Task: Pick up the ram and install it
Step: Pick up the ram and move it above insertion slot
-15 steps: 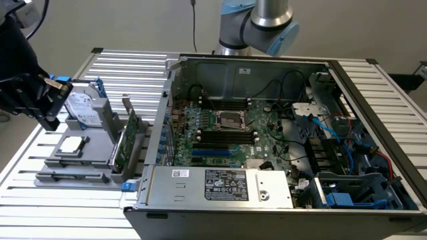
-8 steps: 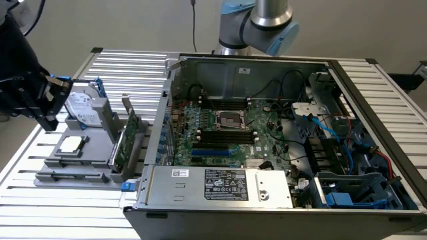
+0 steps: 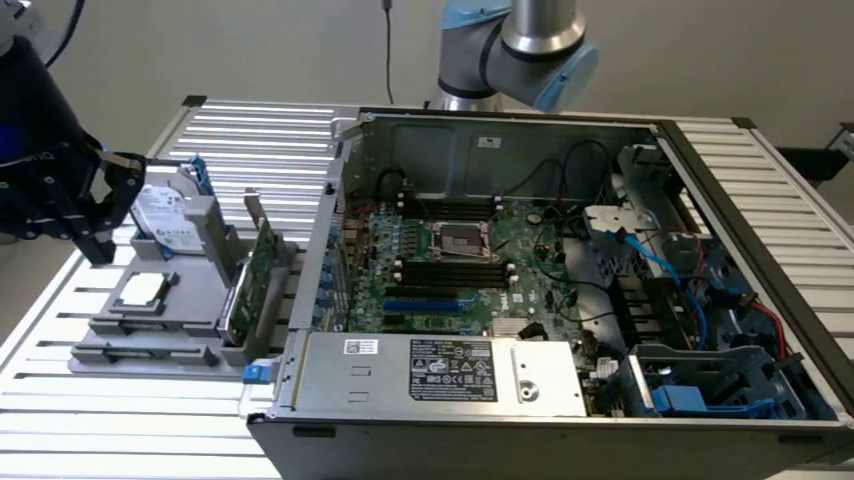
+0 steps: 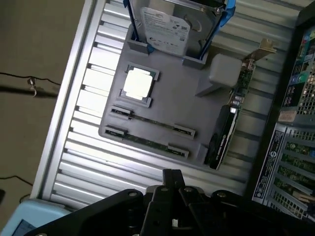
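Tabletop (image 3: 267, 130): slatted metal, bearing tray (image 3: 174, 322) and open case (image 3: 467, 150).
Hand (image 4: 172, 178): hangs clear of the tray; closed.
Ram (image 4: 146, 141): seated edge-up in the tray, untouched.
Risk: a skewed grasp may jam it in its holder.

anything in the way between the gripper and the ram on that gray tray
Nothing visible does. The gripper hangs clear of the tray, with open space between it and the two ram sticks. The CPU, hard drive and expansion card sit farther along the tray, not across that path.
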`<state>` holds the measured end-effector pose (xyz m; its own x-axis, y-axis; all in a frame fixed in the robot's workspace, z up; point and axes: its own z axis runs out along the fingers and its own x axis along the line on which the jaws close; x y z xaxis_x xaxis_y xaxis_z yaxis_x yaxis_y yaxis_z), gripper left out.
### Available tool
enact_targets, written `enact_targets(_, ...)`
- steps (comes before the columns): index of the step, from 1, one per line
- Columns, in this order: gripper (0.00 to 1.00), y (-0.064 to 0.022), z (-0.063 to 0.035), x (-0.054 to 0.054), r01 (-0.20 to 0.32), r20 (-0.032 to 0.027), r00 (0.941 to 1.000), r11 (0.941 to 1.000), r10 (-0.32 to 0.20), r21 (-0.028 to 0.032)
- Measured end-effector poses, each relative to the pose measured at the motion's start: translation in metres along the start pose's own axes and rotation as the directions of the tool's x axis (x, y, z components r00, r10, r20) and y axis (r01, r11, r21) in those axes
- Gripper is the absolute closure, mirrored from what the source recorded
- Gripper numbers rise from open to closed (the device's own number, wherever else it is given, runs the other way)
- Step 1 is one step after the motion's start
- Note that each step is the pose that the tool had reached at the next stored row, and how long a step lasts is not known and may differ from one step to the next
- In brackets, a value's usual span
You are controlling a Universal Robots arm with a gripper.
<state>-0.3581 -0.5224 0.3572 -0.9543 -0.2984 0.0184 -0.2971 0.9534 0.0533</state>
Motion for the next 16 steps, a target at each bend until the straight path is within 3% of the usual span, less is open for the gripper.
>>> enact_targets(4, 0.89, -0.0001, 0.0033, 0.000, 0.073, -0.0038, 0.9973, 0.9973, -0.073, 0.0011)
enact_targets(8, 0.89, -0.0003, 0.0068, 0.000, 0.145, -0.0078, 0.9894, 0.9894, -0.145, 0.0021)
enact_targets(12, 0.89, -0.0005, 0.0103, 0.000, 0.217, -0.0118, 0.9761, 0.9762, -0.217, 0.0026)
enact_targets(16, 0.89, -0.0007, 0.0137, 0.000, 0.286, -0.0159, 0.9580, 0.9581, -0.286, 0.0029)
